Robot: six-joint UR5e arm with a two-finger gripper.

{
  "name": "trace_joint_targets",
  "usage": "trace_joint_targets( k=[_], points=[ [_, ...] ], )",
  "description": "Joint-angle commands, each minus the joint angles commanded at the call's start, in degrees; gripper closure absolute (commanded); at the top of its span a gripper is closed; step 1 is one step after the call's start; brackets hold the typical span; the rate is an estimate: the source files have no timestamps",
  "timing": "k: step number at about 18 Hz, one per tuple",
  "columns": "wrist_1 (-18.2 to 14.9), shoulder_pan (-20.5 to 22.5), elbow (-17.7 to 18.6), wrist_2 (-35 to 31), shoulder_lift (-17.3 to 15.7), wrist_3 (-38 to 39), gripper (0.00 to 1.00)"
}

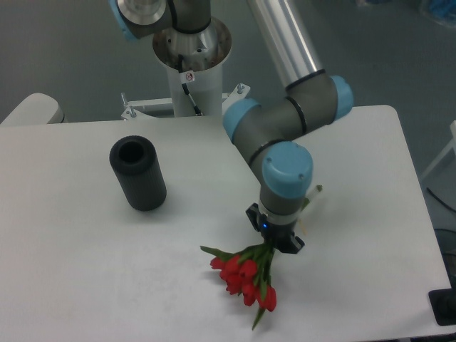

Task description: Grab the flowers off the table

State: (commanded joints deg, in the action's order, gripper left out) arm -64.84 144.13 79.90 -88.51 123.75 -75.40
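The claw [274,246] sits low over the stem end of the flowers [246,278], but its fingers are hidden under the wrist, so I cannot tell whether they are apart or clamped. The bunch is seen against the white desk [85,271], its red buds pointing toward the near-left of the claw, well apart from the black cylinder [137,173].
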Motion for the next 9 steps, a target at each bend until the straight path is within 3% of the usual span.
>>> trace_joint_targets(
  k=[5,9],
  points=[
    [-4.32,0.18,-6.33,-0.87,3.16,-2.38,0.91],
    [-5.12,0.18,-7.39,-1.58,3.87,-3.95,0.94]
  ],
)
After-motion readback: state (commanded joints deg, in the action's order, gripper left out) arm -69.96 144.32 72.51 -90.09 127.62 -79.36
